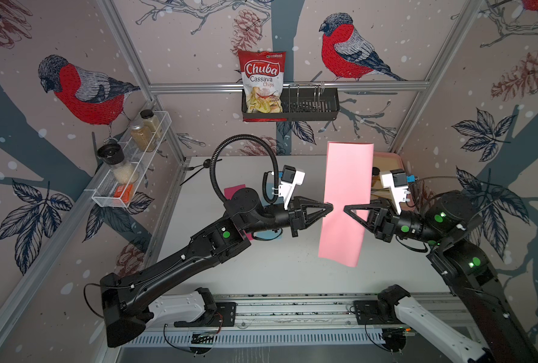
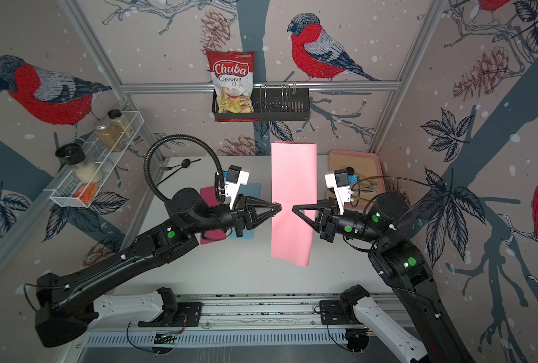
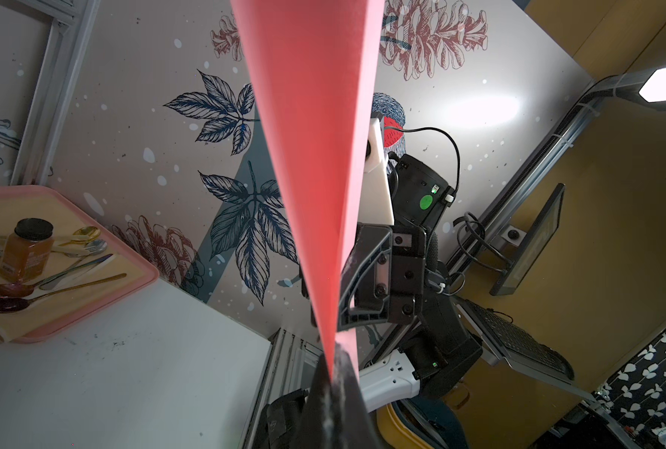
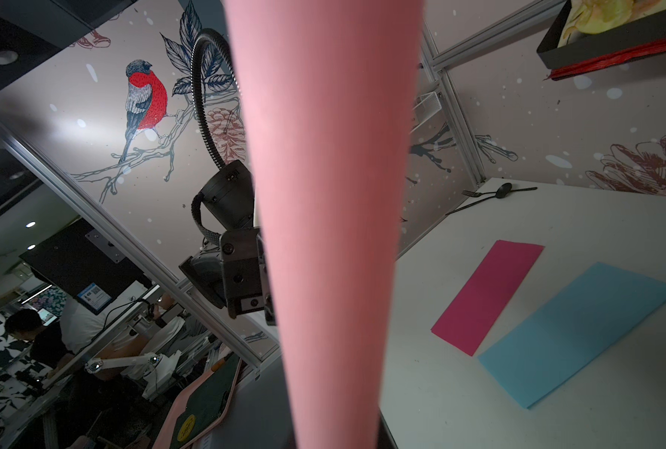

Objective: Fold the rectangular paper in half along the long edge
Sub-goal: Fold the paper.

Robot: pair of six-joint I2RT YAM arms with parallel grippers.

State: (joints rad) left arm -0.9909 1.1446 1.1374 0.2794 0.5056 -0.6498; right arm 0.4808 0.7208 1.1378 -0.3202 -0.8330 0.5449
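Left gripper and right gripper reaching inward, level, nearly tip to tip, both pinched closed on the airborne pink paper, chip bag on the back wall lettered "Chuba Cassava Chips"

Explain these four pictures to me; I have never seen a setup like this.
Two robot arms work over a white table. Two pictures look down from two overhead cameras; the other two come from a camera on each arm's wrist. The left gripper and the right gripper are both shut on a pink paper, holding it upright in the air. On the table lie a magenta sheet, a blue sheet and a tray with a jar and spoons.
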